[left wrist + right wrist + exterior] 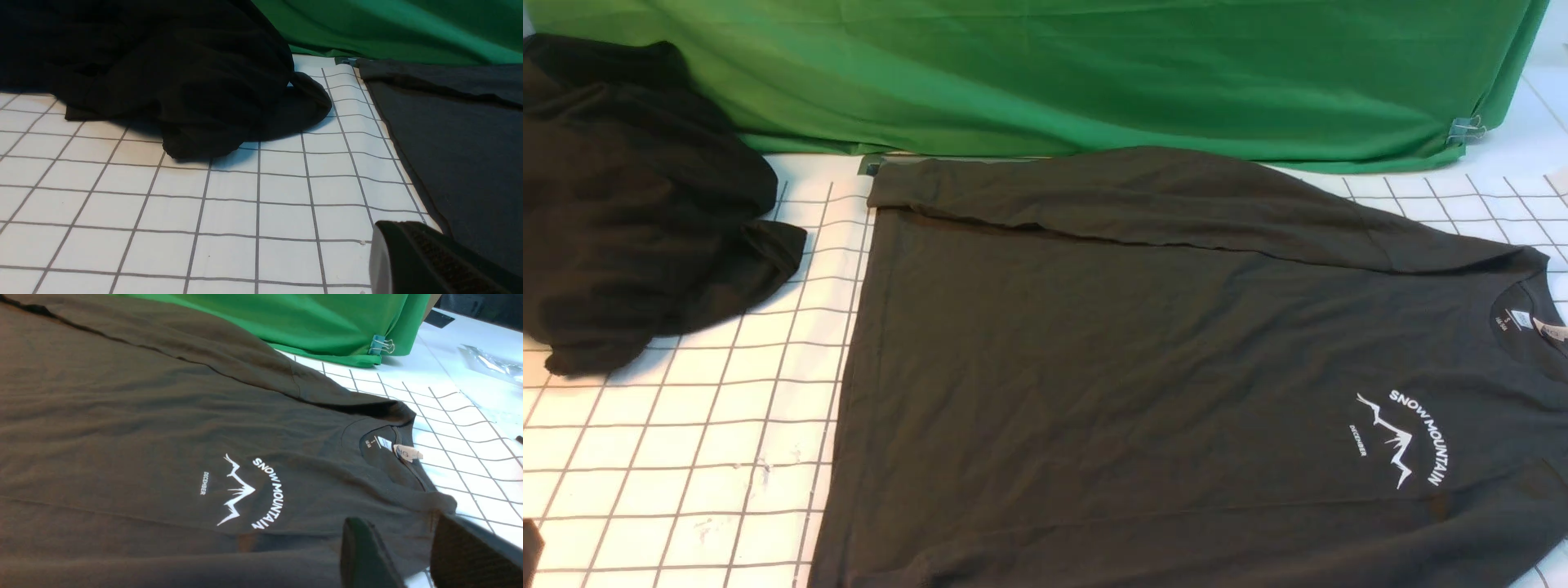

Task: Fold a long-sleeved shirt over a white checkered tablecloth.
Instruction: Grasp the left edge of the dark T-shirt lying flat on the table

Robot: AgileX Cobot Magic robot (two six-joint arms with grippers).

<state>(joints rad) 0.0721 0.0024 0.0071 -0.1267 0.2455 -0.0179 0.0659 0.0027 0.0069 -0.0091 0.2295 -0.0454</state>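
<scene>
The long-sleeved shirt [1143,359] lies flat and chest up on the white checkered tablecloth [670,441]. Its neck [1523,318] is at the right, and its white "SNOW MOUNTAIN" print [249,492] and neck label [406,452] show. The far sleeve [1143,200] is folded across the body's far edge. My right gripper [398,528] hovers open over the near shoulder beside the collar, nothing between its fingers. Only one finger [429,261] of my left gripper shows, over the tablecloth [229,212] beside the shirt's hem [402,163]. Only a bit of my left gripper appears in the front view.
A black, printless heap of cloth [629,204] sits on the tablecloth's far left, close to the shirt's hem. Green cloth [1045,73] hangs along the back, held by a binder clip [378,345]. Clear plastic [488,363] lies on the white surface at the far right.
</scene>
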